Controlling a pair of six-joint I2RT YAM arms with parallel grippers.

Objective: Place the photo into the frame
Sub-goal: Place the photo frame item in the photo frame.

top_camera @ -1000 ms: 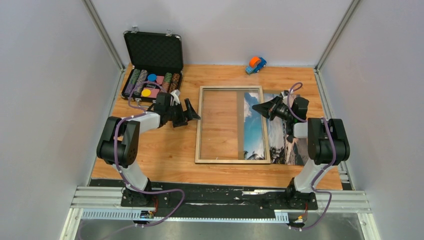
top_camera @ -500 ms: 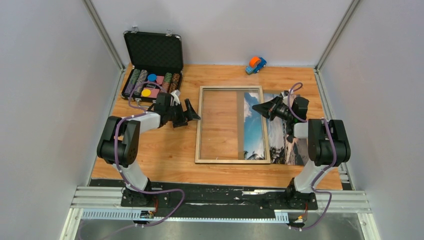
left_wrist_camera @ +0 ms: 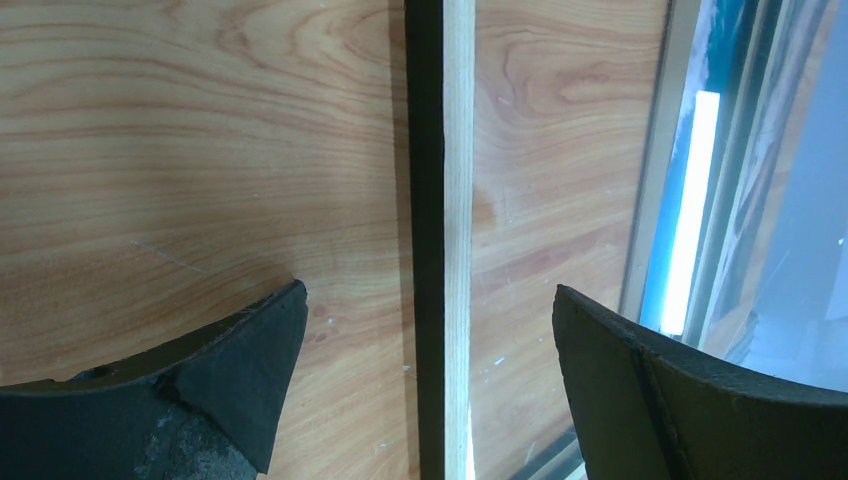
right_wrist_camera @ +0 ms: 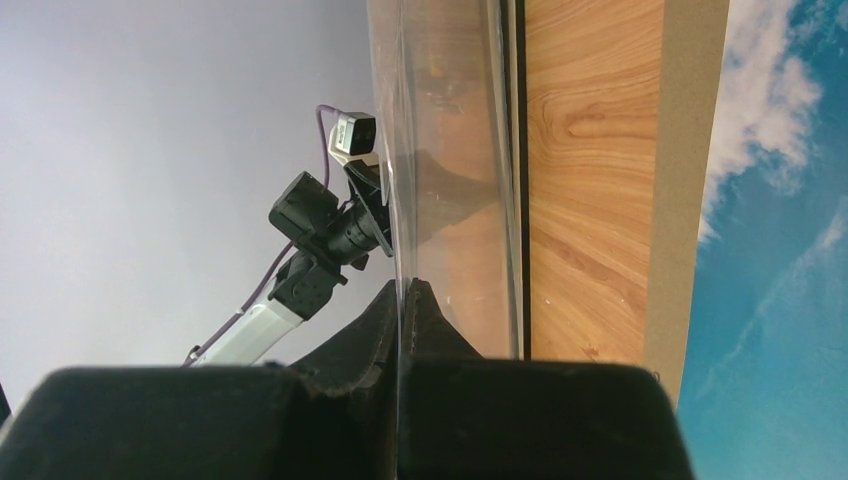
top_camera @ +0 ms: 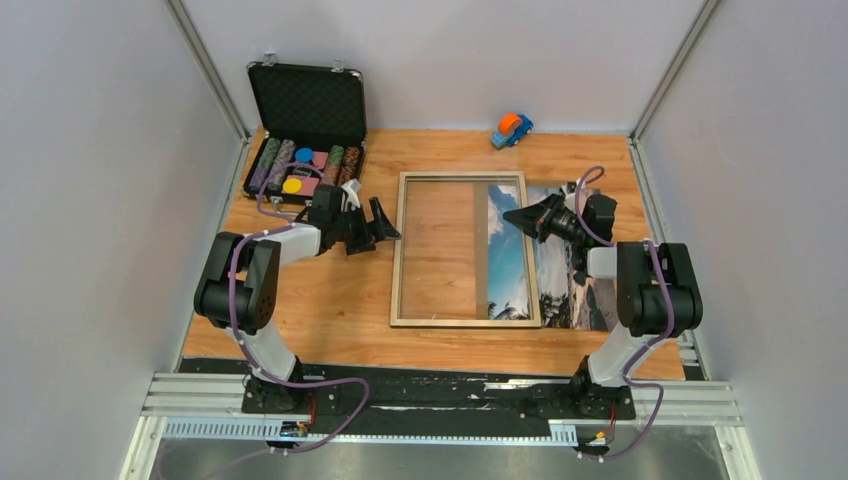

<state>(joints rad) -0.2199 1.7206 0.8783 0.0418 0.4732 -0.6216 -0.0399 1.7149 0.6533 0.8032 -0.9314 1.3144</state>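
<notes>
Photo (top_camera: 565, 290) lies half under frame (top_camera: 460, 321) right side, rest poking out. Right gripper (top_camera: 518, 213) pinched shut on clear pane above frame; left gripper (left_wrist_camera: 430, 298) spread wide astride left rail. Lift gently, keep photo square.

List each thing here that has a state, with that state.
Chip case: open, lid upright.
Frame: lying on table, photo not inside.
Photo: flat, partly beneath frame.
Left gripper: jaws open, astride frame's left rail.
Right gripper: jaws shut on clear pane.
Toy car: upright.
</notes>
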